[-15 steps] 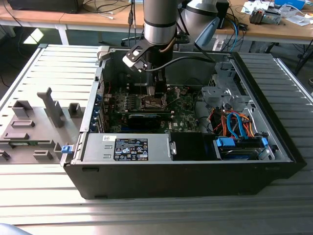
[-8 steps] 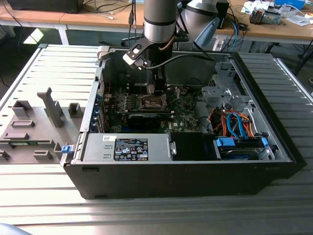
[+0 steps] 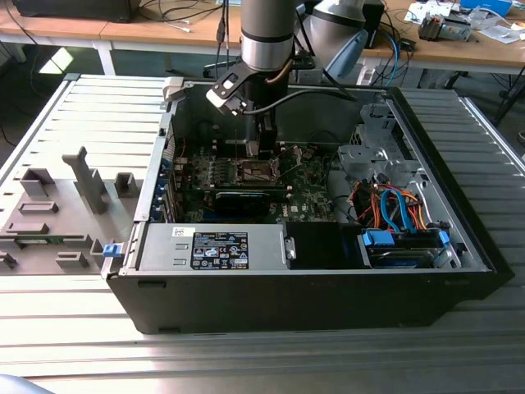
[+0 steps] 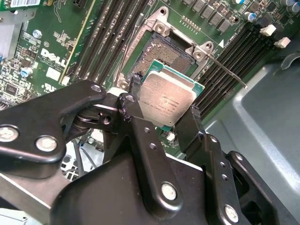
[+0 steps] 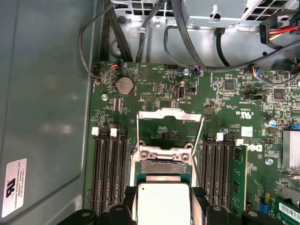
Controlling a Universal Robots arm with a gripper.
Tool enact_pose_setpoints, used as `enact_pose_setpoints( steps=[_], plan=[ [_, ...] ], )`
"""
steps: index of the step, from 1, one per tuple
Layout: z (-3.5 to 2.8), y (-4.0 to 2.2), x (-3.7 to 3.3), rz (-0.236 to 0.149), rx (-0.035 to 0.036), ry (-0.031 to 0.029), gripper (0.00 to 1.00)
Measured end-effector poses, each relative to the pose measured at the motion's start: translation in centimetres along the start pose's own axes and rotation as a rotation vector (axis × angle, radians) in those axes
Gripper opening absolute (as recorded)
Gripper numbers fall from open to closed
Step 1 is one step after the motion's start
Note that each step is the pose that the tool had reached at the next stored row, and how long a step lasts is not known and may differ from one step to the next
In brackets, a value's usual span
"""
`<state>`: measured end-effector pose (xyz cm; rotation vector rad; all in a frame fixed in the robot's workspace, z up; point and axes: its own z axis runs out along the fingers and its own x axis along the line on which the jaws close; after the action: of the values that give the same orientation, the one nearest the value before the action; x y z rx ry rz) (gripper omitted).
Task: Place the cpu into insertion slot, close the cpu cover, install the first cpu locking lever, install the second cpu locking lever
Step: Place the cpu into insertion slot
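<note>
The first step is judged to be in hand. The cpu (image 4: 168, 101) is gripped by two opposite edges in the part-open end effector (image 4: 161, 110) and is held just over the slot (image 4: 164, 54), part of whose contact field is seen uncovered in both wrist views. Whether chip and socket touch cannot be told.

In the first wrist view the cover (image 5: 170, 115) is seen raised and open, with thin levers (image 5: 200, 136) free at its sides. The three later steps are therefore taken as not yet done. For this step the chip's edges are judged to need squaring with the socket frame, and the chip to need keeping level.

In the exterior view the end effector is found inside the case (image 3: 459, 246), at about 12 o'clock from the power supply (image 3: 220, 249). A printed label is carried by that unit, and another label (image 5: 13, 187) by the case wall. White lettering is printed on the board (image 5: 154, 93). None of it is read off.
</note>
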<state>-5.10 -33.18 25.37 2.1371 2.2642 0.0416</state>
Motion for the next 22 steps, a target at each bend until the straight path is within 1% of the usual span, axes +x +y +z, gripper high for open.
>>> enact_pose_setpoints(
  steps=[1, 3, 22],
  plan=[
    [0.05, -0.04, 0.1, 0.0, 0.0003, -0.0029, 0.54],
    [0.19, -0.2, 0.21, 0.0, 0.0003, -0.0041, 0.54],
    [0.67, -0.27, 0.22, 0.0, 0.0004, -0.0047, 0.54]
  ],
)
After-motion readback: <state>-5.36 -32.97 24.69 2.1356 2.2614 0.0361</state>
